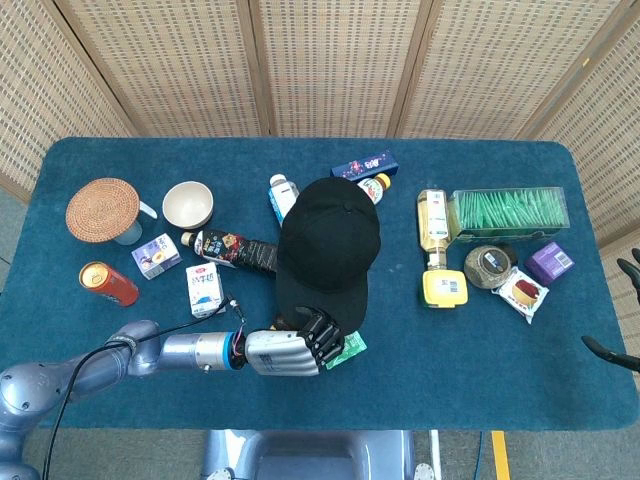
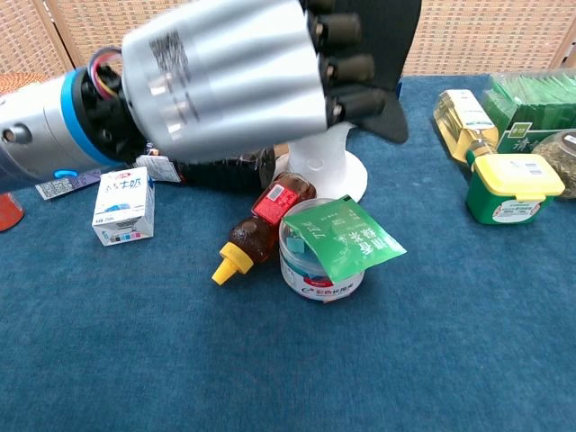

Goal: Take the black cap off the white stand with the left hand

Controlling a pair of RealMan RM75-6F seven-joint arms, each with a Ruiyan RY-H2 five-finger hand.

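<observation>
The black cap point(image 1: 328, 235) hangs over the middle of the table, and my left hand point(image 1: 290, 350) grips its brim from the near side. In the chest view the left hand point(image 2: 225, 81) fills the upper left, raised high, with the cap point(image 2: 396, 54) above the white stand point(image 2: 328, 171). The stand's stem and round base show bare below the cap, which looks to be clear of it. From the head view the stand is hidden under the cap. Only dark fingertips of my right hand point(image 1: 622, 310) show at the far right edge, spread apart and holding nothing.
Just in front of the stand are a clear jar with a green packet on top and a lying sauce bottle point(image 2: 261, 225). A milk carton point(image 2: 121, 207) stands to the left and a yellow-lidded jar point(image 2: 513, 184) to the right. A bowl point(image 1: 188, 204) and green box point(image 1: 508, 212) sit farther back.
</observation>
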